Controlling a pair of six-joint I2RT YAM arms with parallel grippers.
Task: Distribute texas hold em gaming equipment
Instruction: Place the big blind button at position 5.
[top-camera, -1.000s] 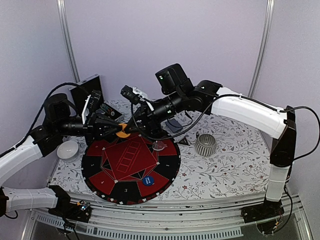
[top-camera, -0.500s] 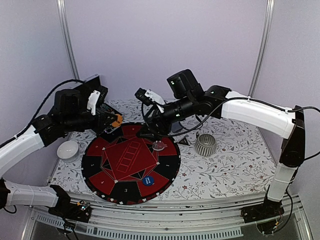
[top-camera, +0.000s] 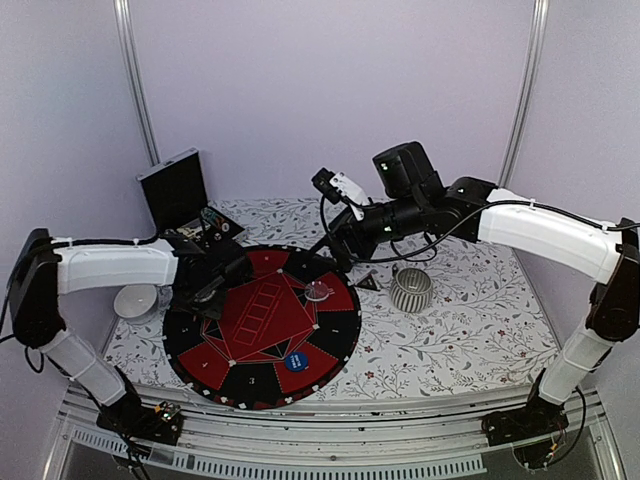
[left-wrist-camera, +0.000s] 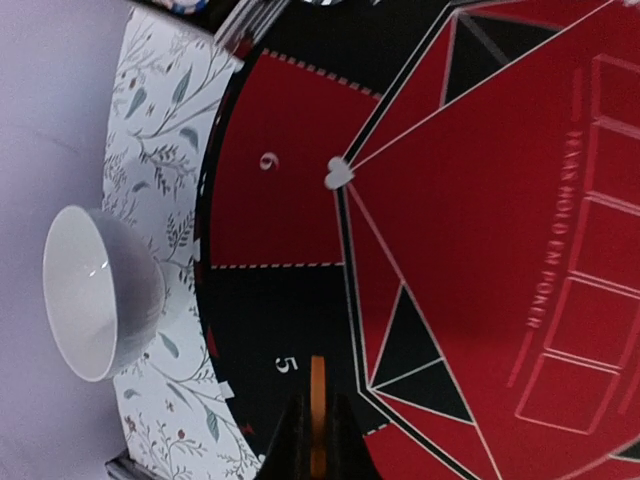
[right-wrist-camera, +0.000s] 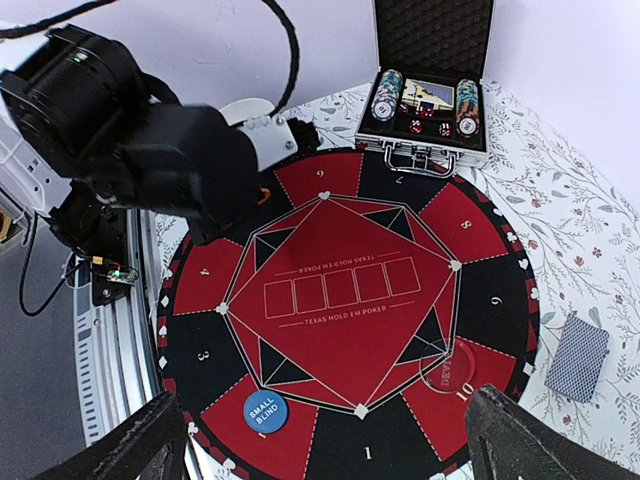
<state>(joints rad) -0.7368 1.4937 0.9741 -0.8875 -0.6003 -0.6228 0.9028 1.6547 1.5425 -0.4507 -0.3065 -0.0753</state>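
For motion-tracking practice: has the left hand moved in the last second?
Yes. The left hand, gripping the orange disc, has swung from the far rim of the mat to its left side, nearer the white bowl.

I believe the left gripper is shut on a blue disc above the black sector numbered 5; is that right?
Not quite: the left wrist view shows the disc in the left gripper is orange, not blue; the rest holds.
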